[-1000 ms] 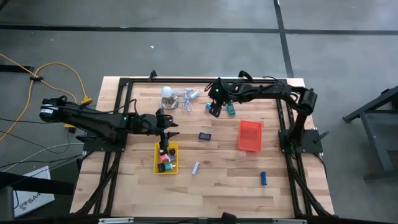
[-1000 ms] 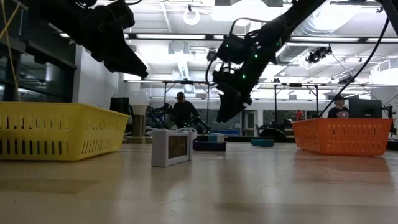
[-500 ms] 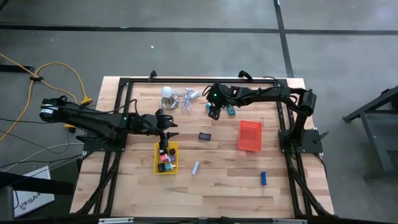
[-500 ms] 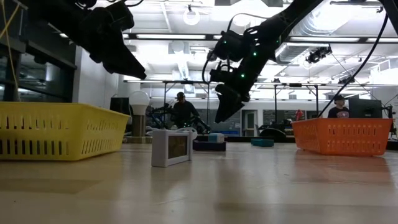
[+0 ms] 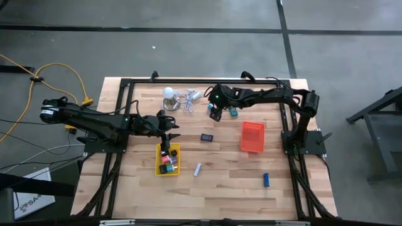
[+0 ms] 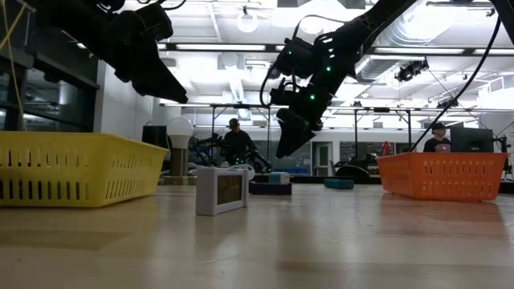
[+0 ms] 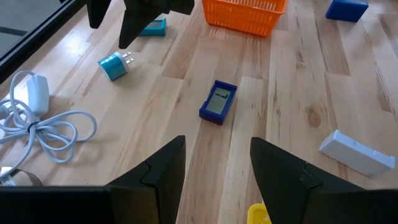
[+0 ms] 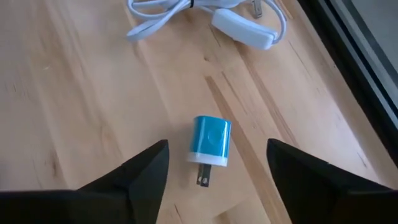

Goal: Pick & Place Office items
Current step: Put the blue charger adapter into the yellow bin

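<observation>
High view: right end effector (image 5: 215,113) above the bench (image 5: 220,176) near the blue plug adapter (image 5: 217,115); left end effector (image 5: 166,130) over the yellow tray (image 5: 176,150).
Right wrist view: fingers (image 8: 134,171) spread wide, empty, either side of the adapter (image 8: 209,141) lying flat.
Left wrist view: fingers (image 7: 163,165) wide, empty.

Overhead, table-level and 2 wrist views all share the table (image 5: 220,157).

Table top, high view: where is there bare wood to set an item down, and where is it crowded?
Bare wood lies between the yellow tray and the orange tray, apart from the small dark device and the small white one, and along the near edge around the blue block. The far edge is crowded: cord, right gripper.
</observation>
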Controlling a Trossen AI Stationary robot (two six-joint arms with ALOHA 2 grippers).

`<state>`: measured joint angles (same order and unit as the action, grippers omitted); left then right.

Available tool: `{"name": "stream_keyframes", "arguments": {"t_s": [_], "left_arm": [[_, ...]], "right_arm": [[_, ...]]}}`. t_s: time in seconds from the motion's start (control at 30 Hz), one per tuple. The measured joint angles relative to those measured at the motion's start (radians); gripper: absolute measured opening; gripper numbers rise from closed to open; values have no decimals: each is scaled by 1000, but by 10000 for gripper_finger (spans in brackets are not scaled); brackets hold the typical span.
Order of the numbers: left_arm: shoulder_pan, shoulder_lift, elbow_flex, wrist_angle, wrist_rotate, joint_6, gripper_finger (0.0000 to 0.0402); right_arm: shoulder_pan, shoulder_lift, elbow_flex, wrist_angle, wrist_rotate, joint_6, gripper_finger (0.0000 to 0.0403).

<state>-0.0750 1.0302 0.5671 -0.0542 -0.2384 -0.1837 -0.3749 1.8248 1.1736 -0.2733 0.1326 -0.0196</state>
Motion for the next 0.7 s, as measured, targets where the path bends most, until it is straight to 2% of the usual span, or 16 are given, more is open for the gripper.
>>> {"name": "stream_keyframes", "arguments": {"t_s": [0.23,0.5,0.7], "left_arm": [[0,0,0,1,0,0,175],[0,0,0,1,0,0,175],[0,0,0,2,1,-4,175]], "right_arm": [[-24,0,0,-21,-26,123,272],[-28,4,0,-24,-33,122,272],[-16,68,0,6,-34,111,272]]}}
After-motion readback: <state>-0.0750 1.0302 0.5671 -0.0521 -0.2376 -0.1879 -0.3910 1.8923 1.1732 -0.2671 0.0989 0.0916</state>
